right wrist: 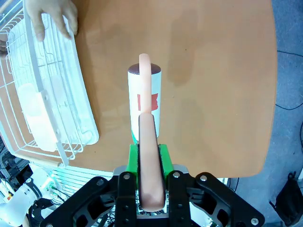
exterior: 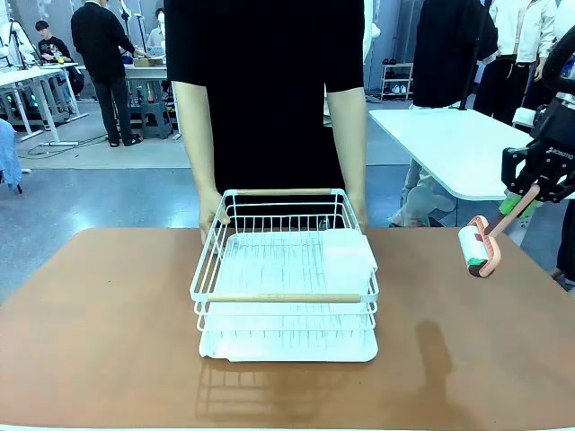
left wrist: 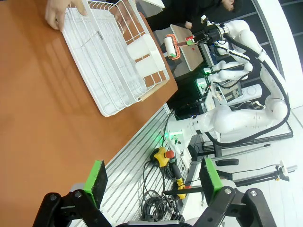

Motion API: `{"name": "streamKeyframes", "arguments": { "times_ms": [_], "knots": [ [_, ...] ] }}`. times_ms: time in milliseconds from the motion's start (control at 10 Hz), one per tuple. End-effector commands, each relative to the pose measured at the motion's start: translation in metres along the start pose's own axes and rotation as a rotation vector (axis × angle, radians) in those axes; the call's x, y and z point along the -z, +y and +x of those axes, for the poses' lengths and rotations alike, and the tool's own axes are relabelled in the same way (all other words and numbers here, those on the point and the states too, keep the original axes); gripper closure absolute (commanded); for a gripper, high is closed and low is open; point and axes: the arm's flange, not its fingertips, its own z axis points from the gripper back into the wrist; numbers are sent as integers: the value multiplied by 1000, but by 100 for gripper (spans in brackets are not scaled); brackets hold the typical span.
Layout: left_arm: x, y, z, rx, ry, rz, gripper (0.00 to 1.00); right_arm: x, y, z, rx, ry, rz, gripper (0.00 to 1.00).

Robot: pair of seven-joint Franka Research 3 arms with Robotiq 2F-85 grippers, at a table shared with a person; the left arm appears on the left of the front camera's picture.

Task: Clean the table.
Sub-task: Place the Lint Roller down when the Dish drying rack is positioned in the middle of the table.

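- Terracotta table point(exterior: 108, 341) spans the front view, with a white wire rack point(exterior: 284, 278) sitting mid-table.
- My right gripper point(right wrist: 150, 163) is clamped on a pink-handled lint roller point(right wrist: 145, 101), held above the table's right part.
- My left gripper point(left wrist: 154, 182) has its jaws wide, nothing between them, past the table's near edge.
- Person's hand point(right wrist: 49, 19) rests on the rack's far rim.

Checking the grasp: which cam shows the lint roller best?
Right wrist view: the lint roller sits centred, its pink handle clamped in the right gripper above the table. Front view shows it side-on, small, at the right edge. Left wrist view shows it far off and tiny.
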Motion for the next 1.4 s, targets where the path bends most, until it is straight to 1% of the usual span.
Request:
{"name": "streamKeyframes", "arguments": {
  "times_ms": [0, 1300],
  "knots": [
    [-1, -2, -2, 17, -15, -15, 0, -3, 1, -2, 4, -7, 9, 79],
    [-1, -2, -2, 17, -15, -15, 0, -3, 1, -2, 4, -7, 9, 79]
  ]
}}
